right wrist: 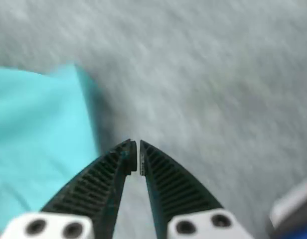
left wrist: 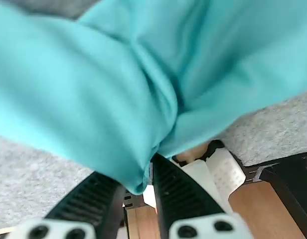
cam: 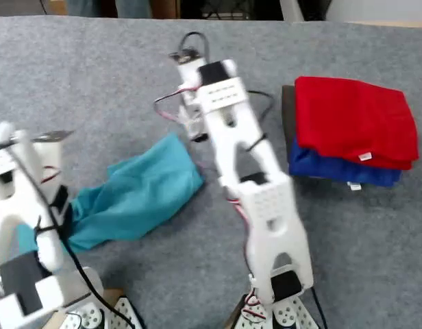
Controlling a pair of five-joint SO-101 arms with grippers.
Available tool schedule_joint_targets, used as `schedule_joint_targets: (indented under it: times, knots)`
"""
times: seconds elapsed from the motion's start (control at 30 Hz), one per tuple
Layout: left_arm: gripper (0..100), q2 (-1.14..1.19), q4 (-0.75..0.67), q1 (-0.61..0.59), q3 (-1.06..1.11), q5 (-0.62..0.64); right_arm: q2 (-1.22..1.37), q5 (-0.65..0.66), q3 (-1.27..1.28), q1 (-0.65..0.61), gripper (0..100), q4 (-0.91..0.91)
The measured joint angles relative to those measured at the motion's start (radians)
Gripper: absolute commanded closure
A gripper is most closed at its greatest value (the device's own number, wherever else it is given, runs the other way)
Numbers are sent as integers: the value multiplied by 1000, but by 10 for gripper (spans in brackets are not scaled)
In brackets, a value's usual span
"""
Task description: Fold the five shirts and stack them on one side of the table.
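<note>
The teal shirt [cam: 139,192] lies crumpled and unfolded on the grey table [cam: 94,82], left of centre, stretching from the middle down toward the near left corner. There the left gripper [left wrist: 149,172] has its fingers pinched tight on a bunched fold of the cloth. The right gripper [right wrist: 137,149] sits at the far middle of the table, just beside the teal shirt's far right corner. Its fingers are drawn almost together, with only a sliver between them and nothing held. On the far right side, well apart from the teal shirt, the red shirt [cam: 355,120] lies folded squarely on top of the folded blue shirt [cam: 334,168]. A dark strip [cam: 288,110] shows along the stack's left edge, possibly another folded garment, though it is too hidden to tell.
</note>
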Motion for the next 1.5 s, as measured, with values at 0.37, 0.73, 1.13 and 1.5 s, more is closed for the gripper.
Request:
schedule_joint_targets:
  times: [0.37,0.73,1.13,1.5]
  knots:
    - [971,-37,5,-265,43,-262,-511,169,815,-6,976,-146]
    - [971,-48,5,-273,74,-324,-270,-146,531,-221,706,-247]
    - [971,-48,5,-288,60,-324,370,-253,-249,-258,794,-175]
    - [971,-49,5,-290,58,-324,505,-259,-568,-256,984,-6]
